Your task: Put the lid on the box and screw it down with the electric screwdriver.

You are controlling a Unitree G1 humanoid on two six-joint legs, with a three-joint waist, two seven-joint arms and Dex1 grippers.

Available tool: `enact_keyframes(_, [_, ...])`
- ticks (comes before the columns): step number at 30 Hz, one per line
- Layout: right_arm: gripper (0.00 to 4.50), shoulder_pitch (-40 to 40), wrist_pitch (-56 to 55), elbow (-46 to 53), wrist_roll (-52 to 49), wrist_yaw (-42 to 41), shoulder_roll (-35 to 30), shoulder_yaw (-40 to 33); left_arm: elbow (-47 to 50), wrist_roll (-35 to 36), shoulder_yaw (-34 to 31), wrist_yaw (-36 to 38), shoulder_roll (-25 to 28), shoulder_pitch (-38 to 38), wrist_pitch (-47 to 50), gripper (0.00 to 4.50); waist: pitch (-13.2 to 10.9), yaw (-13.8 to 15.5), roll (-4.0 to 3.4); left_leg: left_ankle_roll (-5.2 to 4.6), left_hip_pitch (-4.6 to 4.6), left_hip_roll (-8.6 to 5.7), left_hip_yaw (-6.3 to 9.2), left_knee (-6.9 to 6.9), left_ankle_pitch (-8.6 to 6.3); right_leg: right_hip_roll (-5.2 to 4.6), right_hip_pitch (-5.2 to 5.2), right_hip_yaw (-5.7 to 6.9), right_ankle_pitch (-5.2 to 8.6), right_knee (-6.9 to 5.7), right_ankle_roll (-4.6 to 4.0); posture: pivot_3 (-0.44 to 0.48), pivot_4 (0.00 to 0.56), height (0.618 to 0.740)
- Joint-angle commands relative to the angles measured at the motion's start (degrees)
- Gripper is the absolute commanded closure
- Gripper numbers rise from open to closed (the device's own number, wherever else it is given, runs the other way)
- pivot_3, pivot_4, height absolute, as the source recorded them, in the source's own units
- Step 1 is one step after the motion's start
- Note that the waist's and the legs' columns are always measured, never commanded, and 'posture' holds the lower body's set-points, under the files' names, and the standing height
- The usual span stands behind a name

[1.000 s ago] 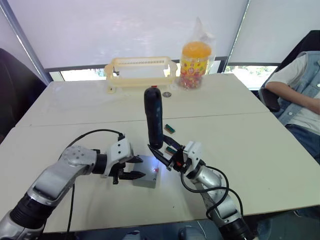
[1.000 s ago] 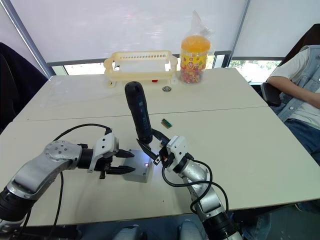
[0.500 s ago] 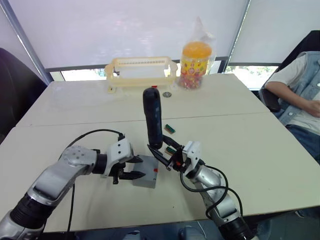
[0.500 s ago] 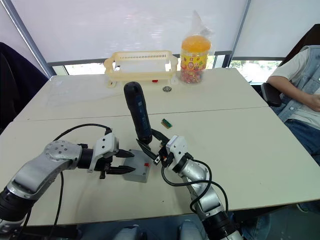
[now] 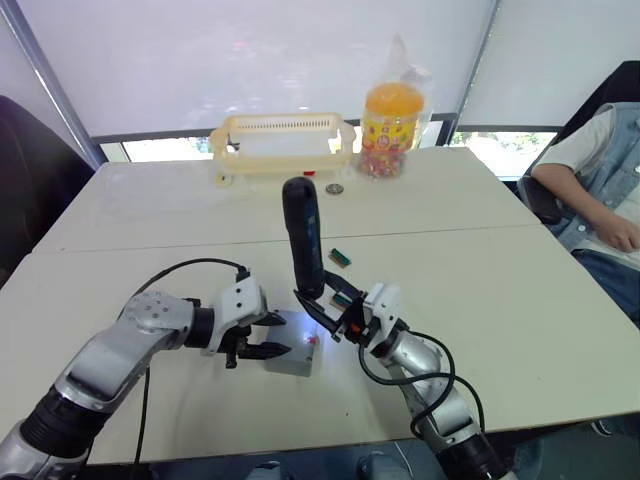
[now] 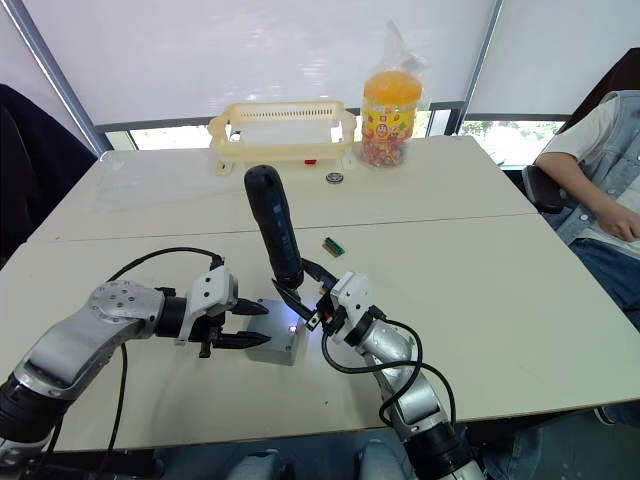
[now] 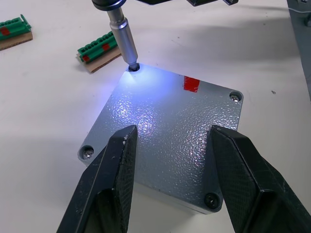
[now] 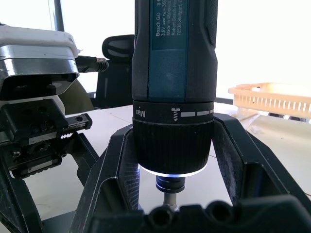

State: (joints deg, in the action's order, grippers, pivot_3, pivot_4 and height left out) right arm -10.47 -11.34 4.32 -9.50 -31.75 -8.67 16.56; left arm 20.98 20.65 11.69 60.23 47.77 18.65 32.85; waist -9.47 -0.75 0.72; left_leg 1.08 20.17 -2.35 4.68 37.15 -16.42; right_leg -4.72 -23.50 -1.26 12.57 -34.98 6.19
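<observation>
Fingers of the left gripper [image 7: 167, 187] are held apart at the near-left edge of the lid [image 7: 165, 145], which is seated on the box [image 6: 277, 347] near the table's [image 6: 520, 300] front edge. A red mark [image 7: 191, 83] is seen on the lid, and screws [image 7: 210, 199] at its corners. The metal bit of the electric screwdriver [image 6: 272, 238] is set in the lid's far corner hole, lit by the tool's lamp. The screwdriver is clamped nearly upright in the right gripper [image 6: 305, 300]. Two green-and-tan blocks [image 7: 98, 50] lie just beyond. Far back, a yellow basket [image 6: 282, 131] and a jar [image 6: 389, 118] are placed; a seated person [image 6: 600, 190] is at the far right
</observation>
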Motion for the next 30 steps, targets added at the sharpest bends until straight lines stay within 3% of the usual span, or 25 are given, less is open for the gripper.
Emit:
enact_keyframes(1, [2.71,-1.8,10.52,11.86,-4.76,3.21,-0.18,-3.12,-1.02,-2.07,1.97,0.54,0.46,-1.08,-0.27,2.09,-0.1,0.07,-0.06,0.0,0.11,-0.01,0.0,0.0,0.0,-0.01,-0.1,0.0,0.0,0.0,0.0,0.0,0.15,0.74])
enact_keyframes(7, [2.71,-9.28,31.69,29.37,-17.91,8.75,-0.24,-7.65,-2.07,-2.4,2.87,0.76,-0.58,-1.35,-0.77,2.09,-0.32,0.03,-0.14,0.01,0.73,-0.02,0.0,0.0,0.01,0.01,-0.81,-0.02,-0.2,-0.13,-0.24,0.0,0.15,0.74])
enact_keyframes(14, [2.71,-14.97,51.28,31.49,-36.01,18.79,-2.0,-18.5,-2.43,-0.62,1.2,-0.47,-2.57,-1.27,0.1,2.09,-0.33,0.13,-0.16,0.01,0.93,-0.02,0.09,0.02,0.02,0.0,-0.9,0.12,-0.21,-0.1,-0.26,0.0,0.15,0.74])
enact_keyframes(17, [2.71,-17.44,64.28,30.43,-47.16,24.15,-10.59,-26.47,0.02,5.33,-4.1,-1.02,-3.07,1.95,5.34,2.09,-0.55,0.15,-0.18,0.0,1.1,-0.03,0.1,0.1,0.02,-0.03,-0.99,0.13,-0.21,-0.08,-0.26,0.0,0.15,0.74])
enact_keyframes(21, [2.71,-17.54,77.65,25.16,-72.11,33.22,-26.51,-32.62,5.35,11.85,-8.29,0.58,-0.61,5.46,10.78,2.09,-1.46,0.03,-0.09,-0.01,1.32,-0.05,0.11,0.1,0.02,-0.04,-1.16,0.19,-0.23,-0.02,-0.26,0.0,0.15,0.74])
enact_keyframes(22, [2.71,-16.91,79.3,22.91,-79.44,35.82,-31.75,-32.84,6.59,12.98,-8.82,1.09,0.22,6.17,11.66,2.09,-1.62,-0.01,-0.11,-0.01,1.38,-0.05,0.08,0.05,0.02,-0.05,-1.23,0.19,-0.24,-0.02,-0.23,0.0,0.15,0.74])
enact_keyframes(27, [2.71,-9.04,82.6,14.95,-97.2,46.23,-54.42,-30.82,10.79,13.8,-7.45,3.99,3.51,9.29,10.65,2.09,-1.81,0.02,-0.14,-0.32,1.67,-0.02,-0.06,-0.01,-0.15,-0.04,-1.52,0.22,-0.3,0.0,-0.02,0.0,0.15,0.74])
enact_keyframes(30, [2.71,-2.38,80.37,12.6,-103.18,49.62,-60.46,-29.51,12.56,11.83,-4.44,4.57,3.24,9.98,8.24,2.09,-1.83,0.03,-0.09,-0.42,1.86,-0.01,-0.21,0.04,-0.21,-0.01,-1.61,0.26,-0.29,0.08,0.01,0.0,0.15,0.74])
